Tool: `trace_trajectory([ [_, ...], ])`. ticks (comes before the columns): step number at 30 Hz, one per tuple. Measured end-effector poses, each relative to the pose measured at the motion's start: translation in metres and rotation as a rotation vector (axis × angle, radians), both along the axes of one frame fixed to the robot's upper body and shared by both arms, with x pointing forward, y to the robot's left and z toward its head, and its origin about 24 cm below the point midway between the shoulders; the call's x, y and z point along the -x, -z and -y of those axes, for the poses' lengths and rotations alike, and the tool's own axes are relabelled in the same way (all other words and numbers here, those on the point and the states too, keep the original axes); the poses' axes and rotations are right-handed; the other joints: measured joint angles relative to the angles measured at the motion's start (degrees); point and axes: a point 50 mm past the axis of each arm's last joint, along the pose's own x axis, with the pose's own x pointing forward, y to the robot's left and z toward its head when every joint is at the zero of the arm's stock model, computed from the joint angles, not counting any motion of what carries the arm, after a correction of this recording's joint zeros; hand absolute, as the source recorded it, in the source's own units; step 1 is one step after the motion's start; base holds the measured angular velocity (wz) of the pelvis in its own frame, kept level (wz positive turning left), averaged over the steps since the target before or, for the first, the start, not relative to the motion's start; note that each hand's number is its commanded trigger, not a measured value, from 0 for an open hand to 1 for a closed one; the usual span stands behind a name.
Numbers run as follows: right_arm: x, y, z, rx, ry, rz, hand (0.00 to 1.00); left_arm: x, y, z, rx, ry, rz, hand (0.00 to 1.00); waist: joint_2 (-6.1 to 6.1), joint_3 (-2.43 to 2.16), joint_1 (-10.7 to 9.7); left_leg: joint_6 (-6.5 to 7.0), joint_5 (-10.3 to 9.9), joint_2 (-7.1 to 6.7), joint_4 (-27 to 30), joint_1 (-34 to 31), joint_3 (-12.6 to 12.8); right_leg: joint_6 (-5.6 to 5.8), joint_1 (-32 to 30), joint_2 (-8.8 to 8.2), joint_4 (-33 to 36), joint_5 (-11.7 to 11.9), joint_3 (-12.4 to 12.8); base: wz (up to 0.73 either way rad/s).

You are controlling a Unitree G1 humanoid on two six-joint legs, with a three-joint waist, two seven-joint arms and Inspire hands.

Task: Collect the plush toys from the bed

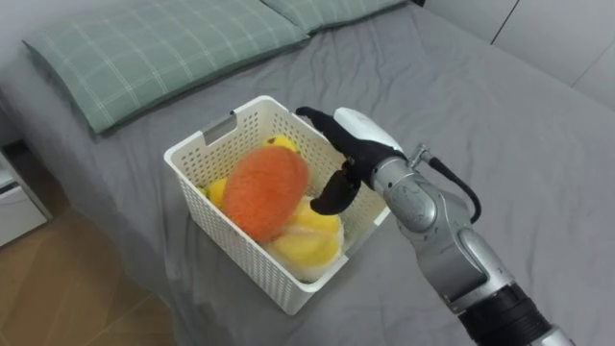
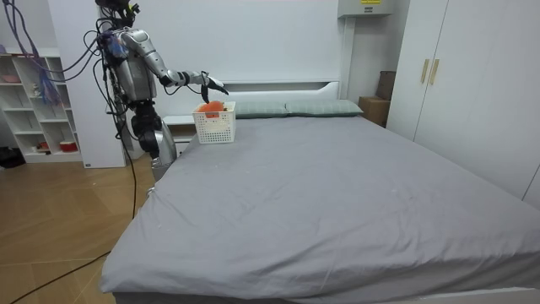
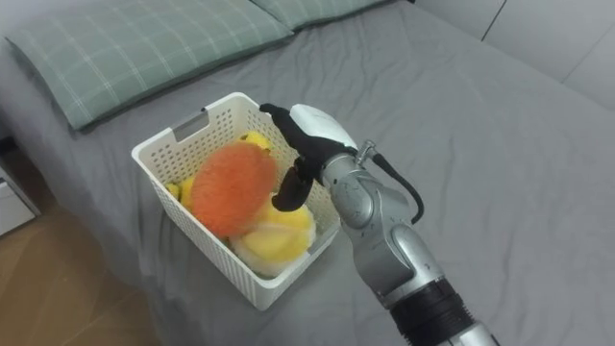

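Note:
A white slatted basket sits on the grey bed near its head-side edge. Inside it lie a round orange plush toy and a yellow plush toy partly beneath it. My right hand hovers over the basket's far right rim, fingers straight and thumb pointing down toward the toys, holding nothing. In the room view I stand beside the bed's head corner with that hand stretched out above the basket.
Two green checked pillows lie behind the basket. A white nightstand and wooden floor are at the left, past the bed's edge. The grey sheet spreads wide to the room view's right; a wardrobe stands beyond.

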Motion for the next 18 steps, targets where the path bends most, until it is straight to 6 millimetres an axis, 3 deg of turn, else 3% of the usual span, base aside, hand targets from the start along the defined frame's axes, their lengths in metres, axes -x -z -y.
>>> trace_trajectory([
  [6, -0.001, -0.001, 0.002, -0.033, 0.004, -0.004, 0.0, 0.0, 0.0, 0.0, 0.002, -0.003, 0.003, 0.0, 0.3, 0.24, -1.04, 0.01, 0.01, 0.0, -0.05, -0.03, 0.13, 0.0, -0.08, 0.0, -0.06, 0.0, 0.28, 0.0],
  [12, -0.007, -0.009, 0.017, -0.119, 0.088, 0.04, 0.0, 0.0, 0.001, 0.003, 0.01, -0.001, 0.012, 0.0, 1.17, 0.77, -1.82, 0.06, 0.04, 0.06, -0.03, 0.57, 0.72, 0.0, 0.29, -0.04, -0.07, 0.0, 0.31, -0.05],
  [14, -0.008, -0.01, 0.021, -0.132, 0.109, 0.053, 0.0, 0.003, 0.002, 0.003, 0.013, -0.008, 0.007, 0.0, 1.42, 0.75, -2.07, 0.13, -0.02, 0.14, -0.03, 0.82, 1.17, 0.0, 0.36, -0.02, -0.06, 0.0, 0.79, -0.09],
  [18, -0.011, -0.019, 0.037, -0.171, 0.151, 0.094, 0.0, 0.014, 0.005, 0.003, 0.015, -0.019, -0.027, 0.0, 1.61, 0.38, -4.69, 0.26, -0.12, 0.2, 0.13, 0.8, 1.99, 0.0, -0.41, -0.01, 0.07, 0.0, 2.14, -0.12],
])
